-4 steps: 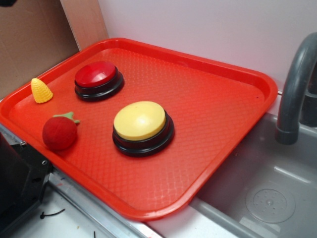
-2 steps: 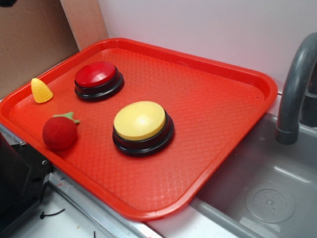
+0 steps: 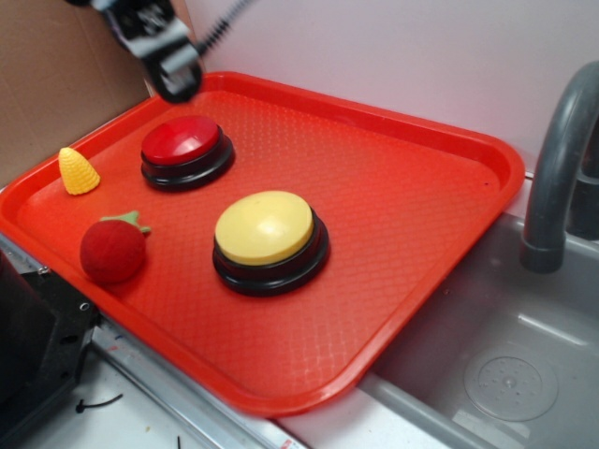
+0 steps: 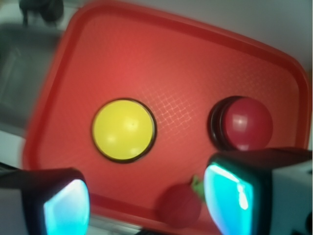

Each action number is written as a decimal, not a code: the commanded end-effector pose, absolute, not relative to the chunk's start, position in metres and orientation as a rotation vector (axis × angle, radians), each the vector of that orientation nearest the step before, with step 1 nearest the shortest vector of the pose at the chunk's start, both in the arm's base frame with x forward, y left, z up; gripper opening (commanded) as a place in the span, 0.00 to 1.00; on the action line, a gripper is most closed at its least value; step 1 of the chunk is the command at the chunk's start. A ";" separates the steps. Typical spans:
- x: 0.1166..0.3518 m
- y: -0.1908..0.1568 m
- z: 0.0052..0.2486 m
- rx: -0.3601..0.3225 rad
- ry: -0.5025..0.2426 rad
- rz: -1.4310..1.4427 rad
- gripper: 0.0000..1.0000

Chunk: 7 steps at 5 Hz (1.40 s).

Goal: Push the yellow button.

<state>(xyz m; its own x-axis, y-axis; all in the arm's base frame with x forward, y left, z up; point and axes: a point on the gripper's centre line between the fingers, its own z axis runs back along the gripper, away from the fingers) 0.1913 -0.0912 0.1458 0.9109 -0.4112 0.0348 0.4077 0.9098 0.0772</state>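
progress: basically zero, nothing pressed yet afaict
yellow button [image 3: 265,227]: sits mid-tray on the red tray [image 3: 421,196], dome looks up and untouched, nothing on it
gripper [image 3: 176,82]: high over the tray's back-left corner, near the red button [image 3: 182,140], well apart from the yellow one
pincer state: fingers [image 4: 66,208] spread wide in wrist view, holding nothing
left to do: swing over the yellow dome, drop, press

Pincer [image 3: 173,70] motion-blurred and cut by the exterior view's top edge; its finger [image 4: 230,193] hides part of the tray's rim.
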 end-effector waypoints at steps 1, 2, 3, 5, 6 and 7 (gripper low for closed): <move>0.206 -0.120 0.088 0.074 0.070 -0.584 1.00; 0.204 -0.115 0.078 0.068 0.076 -0.630 1.00; 0.204 -0.115 0.078 0.068 0.076 -0.630 1.00; 0.204 -0.115 0.078 0.068 0.076 -0.630 1.00; 0.189 -0.107 0.060 0.070 0.021 -0.590 1.00; 0.179 -0.101 0.048 0.048 0.025 -0.565 1.00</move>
<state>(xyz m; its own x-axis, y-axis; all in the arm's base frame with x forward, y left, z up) 0.1873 -0.0987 0.0509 0.8398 -0.5400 -0.0567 0.5425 0.8388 0.0460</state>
